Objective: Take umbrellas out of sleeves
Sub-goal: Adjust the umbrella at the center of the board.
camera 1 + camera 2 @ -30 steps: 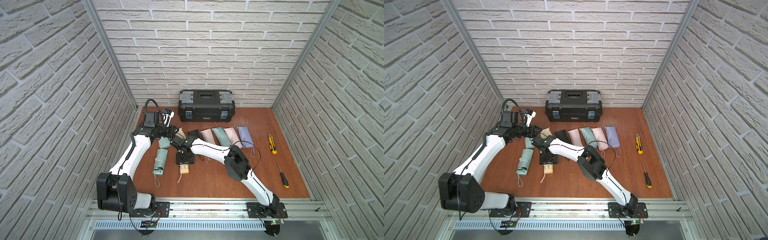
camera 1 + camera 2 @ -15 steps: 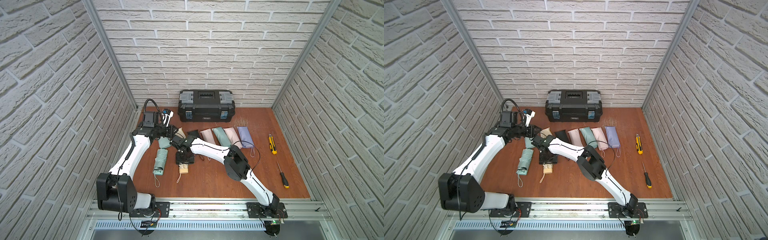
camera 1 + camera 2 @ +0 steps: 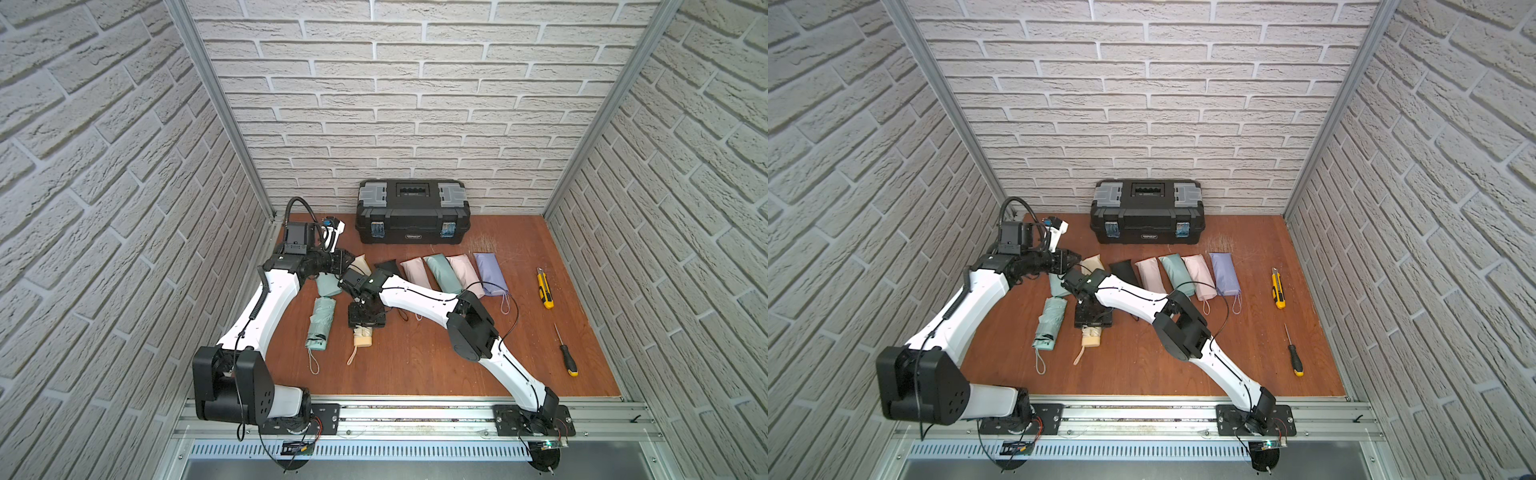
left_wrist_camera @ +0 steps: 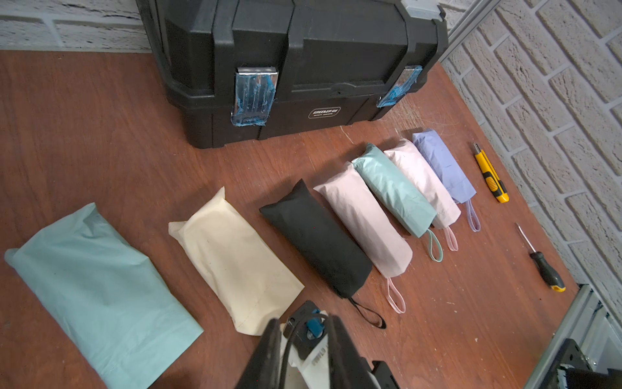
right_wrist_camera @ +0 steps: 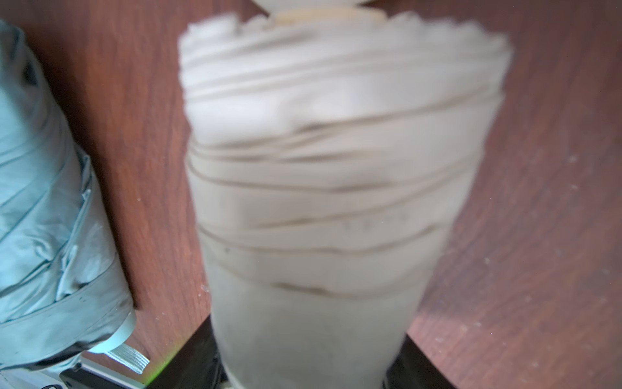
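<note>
Looking at the right pincer (image 3: pixel 365 323), you find its jaws pressed to both sides of the cream rolled fabric umbrella (image 5: pixel 319 168), which lies on the brown wooden desk (image 4: pixel 101 118), outside the flat cream fabric sleeve (image 4: pixel 235 256). Your left pincer (image 4: pixel 303 323) hovers narrow and empty just beside that sleeve.

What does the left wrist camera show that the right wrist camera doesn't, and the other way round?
Only the left wrist view: the toolbox, five umbrellas still sleeved, the empty mint sleeve and cream sleeve, a utility knife and a screwdriver. Only the right wrist view: the bare cream umbrella between the right arm's fingers, beside a bare mint umbrella. Both: the brown table.
</note>
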`<action>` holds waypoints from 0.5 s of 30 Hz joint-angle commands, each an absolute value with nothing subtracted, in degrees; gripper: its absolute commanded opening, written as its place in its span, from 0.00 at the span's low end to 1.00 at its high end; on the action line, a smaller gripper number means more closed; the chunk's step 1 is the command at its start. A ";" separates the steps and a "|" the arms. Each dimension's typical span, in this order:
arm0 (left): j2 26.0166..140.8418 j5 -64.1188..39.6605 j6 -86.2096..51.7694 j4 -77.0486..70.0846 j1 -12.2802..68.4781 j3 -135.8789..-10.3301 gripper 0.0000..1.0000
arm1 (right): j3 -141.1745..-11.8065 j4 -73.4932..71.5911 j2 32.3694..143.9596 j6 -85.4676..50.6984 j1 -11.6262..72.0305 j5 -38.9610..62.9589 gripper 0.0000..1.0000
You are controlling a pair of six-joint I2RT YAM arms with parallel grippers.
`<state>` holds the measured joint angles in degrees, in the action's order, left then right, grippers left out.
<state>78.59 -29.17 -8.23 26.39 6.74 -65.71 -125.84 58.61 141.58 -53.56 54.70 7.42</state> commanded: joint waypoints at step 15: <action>75.17 -29.89 -8.96 23.25 6.57 -63.76 0.32 | -123.82 61.21 133.84 -46.78 54.41 -2.64 0.83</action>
<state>77.93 -29.04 -8.71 25.21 6.74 -65.19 -125.38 59.77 140.84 -49.06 54.61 2.96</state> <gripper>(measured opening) 0.309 0.826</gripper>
